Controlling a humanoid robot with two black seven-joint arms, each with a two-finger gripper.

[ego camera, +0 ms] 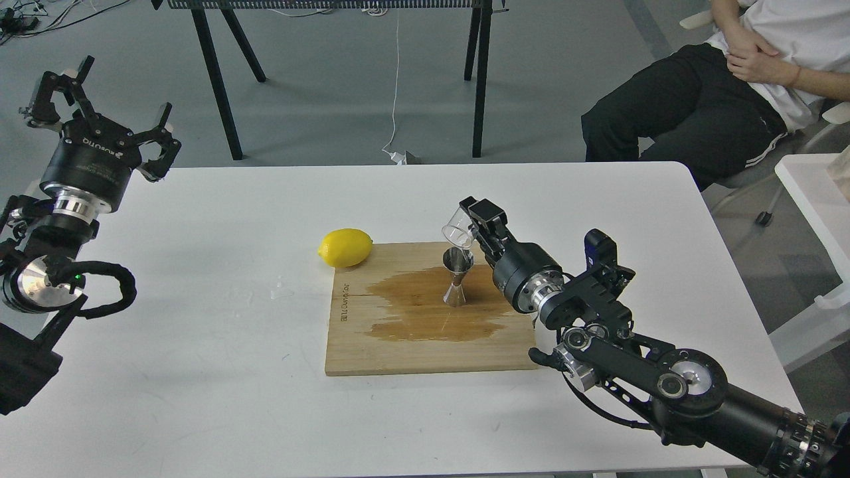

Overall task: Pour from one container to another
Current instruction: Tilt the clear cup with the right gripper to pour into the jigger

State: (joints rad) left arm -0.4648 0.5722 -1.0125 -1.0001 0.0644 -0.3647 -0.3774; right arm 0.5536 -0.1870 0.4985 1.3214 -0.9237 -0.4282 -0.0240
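Observation:
My right gripper (473, 222) is shut on the small clear glass cup (458, 226), holding it tilted with its rim down and to the left. The cup hangs just above the open top of the steel jigger (457, 277), which stands upright on the wooden board (398, 345). A dark wet patch spreads over the board around the jigger. Far off at the table's back left corner, my left gripper (99, 99) is raised, open and empty.
A yellow lemon (345, 247) rests at the board's back left corner. A few droplets (280, 289) lie on the white table (199, 372) left of the board. A seated person (717, 86) is beyond the table's far right corner.

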